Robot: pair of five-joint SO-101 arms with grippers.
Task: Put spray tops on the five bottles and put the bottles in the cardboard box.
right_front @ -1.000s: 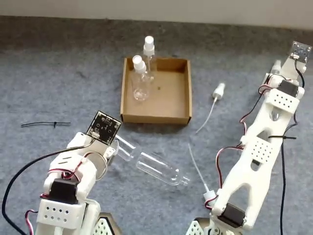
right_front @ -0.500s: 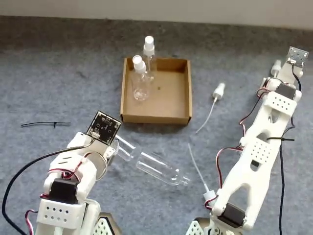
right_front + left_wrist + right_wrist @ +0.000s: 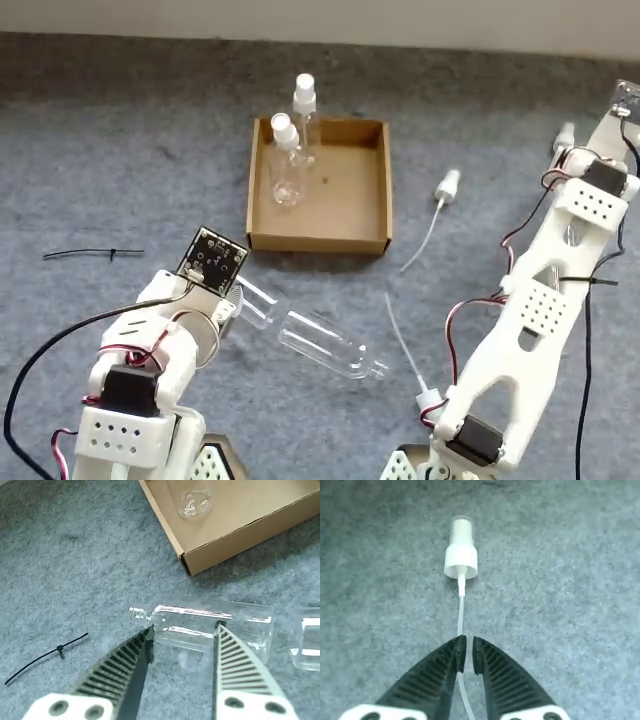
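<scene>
A clear uncapped bottle (image 3: 200,622) lies on the grey carpet between the fingers of my open left gripper (image 3: 185,628), near a corner of the cardboard box (image 3: 370,185). A second clear bottle (image 3: 335,345) lies beside it. One capped bottle (image 3: 288,165) stands inside the box and another (image 3: 305,105) stands at its back edge. At the far right, my right gripper (image 3: 468,652) is shut to a narrow slit over the thin tube of a white spray top (image 3: 461,552). Whether it pinches the tube I cannot tell.
Two more spray tops lie loose: one (image 3: 447,186) to the right of the box, another (image 3: 428,397) by the right arm's base (image 3: 470,440). A black cable tie (image 3: 95,253) lies at the left. Open carpet surrounds the box.
The right arm has swung toward the right edge of the table, while the spray top beside it has stayed put. The left arm and the bottles have not moved.
</scene>
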